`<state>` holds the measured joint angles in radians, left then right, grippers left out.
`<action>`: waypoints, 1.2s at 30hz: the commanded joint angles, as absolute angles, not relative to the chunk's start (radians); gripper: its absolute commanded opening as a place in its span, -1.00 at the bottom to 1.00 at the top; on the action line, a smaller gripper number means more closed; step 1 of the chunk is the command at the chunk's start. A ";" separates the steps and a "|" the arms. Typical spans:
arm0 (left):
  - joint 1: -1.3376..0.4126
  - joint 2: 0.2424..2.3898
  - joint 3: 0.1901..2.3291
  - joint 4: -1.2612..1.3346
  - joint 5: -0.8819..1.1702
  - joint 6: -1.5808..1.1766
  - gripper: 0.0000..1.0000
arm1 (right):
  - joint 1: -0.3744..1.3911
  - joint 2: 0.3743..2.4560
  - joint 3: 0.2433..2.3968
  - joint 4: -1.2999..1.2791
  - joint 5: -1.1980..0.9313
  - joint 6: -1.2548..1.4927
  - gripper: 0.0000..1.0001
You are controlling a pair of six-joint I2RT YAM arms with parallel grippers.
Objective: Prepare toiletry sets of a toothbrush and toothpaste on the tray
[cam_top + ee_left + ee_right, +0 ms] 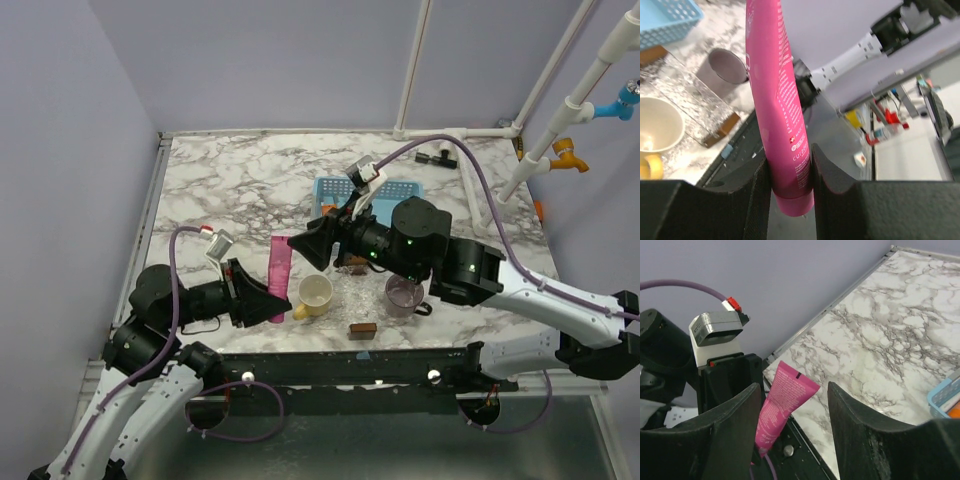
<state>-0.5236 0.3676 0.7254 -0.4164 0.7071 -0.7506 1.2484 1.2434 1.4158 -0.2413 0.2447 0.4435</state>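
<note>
The marble table [230,180] sat between lilac walls. Your left gripper [790,172] pinched the pink toothpaste tube [775,100] near its cap, over the table's near edge, left of the cream mug [315,293]. Your right gripper [795,410] stood spread, close to the tube's flat end. The clear tray [352,305] lay between the mug and the purple cup [403,295]. Your left wrist view and the top view showed the pinch itself. From above, your right arm hid part of the blue basket [335,190], so its contents were hard to make out.
</note>
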 commanded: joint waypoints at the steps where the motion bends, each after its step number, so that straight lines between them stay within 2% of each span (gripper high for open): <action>1: -0.520 0.357 0.783 -0.487 0.932 -0.688 -1.00 | 1.249 1.223 1.521 -0.481 0.116 0.279 0.20; 11: -0.521 0.325 0.785 -0.595 1.182 -0.632 -1.00 | 1.249 1.285 1.658 -0.676 -0.229 0.178 0.29; 16: -0.553 0.311 0.763 -0.601 1.231 -0.627 -1.00 | 1.250 1.324 1.650 -0.693 -0.399 0.164 0.33; 21: -0.584 0.302 0.758 -0.625 1.255 -0.599 -1.00 | 1.249 1.333 1.620 -0.675 -0.445 0.154 0.38; 25: -0.602 0.303 0.762 -0.635 1.267 -0.582 -1.00 | 1.249 1.357 1.612 -0.686 -0.568 0.145 0.39; 30: -0.609 0.303 0.764 -0.640 1.271 -0.571 -1.00 | 1.250 1.383 1.587 -0.660 -0.648 0.161 0.36; 36: -0.609 0.298 0.759 -0.640 1.271 -0.568 -1.00 | 1.249 1.435 1.587 -0.643 -0.687 0.184 0.18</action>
<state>-0.6044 0.3138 0.7605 -0.6380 1.2343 -0.5919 1.2484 1.4075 1.6028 -0.6556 -0.6102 0.1669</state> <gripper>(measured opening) 0.323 0.620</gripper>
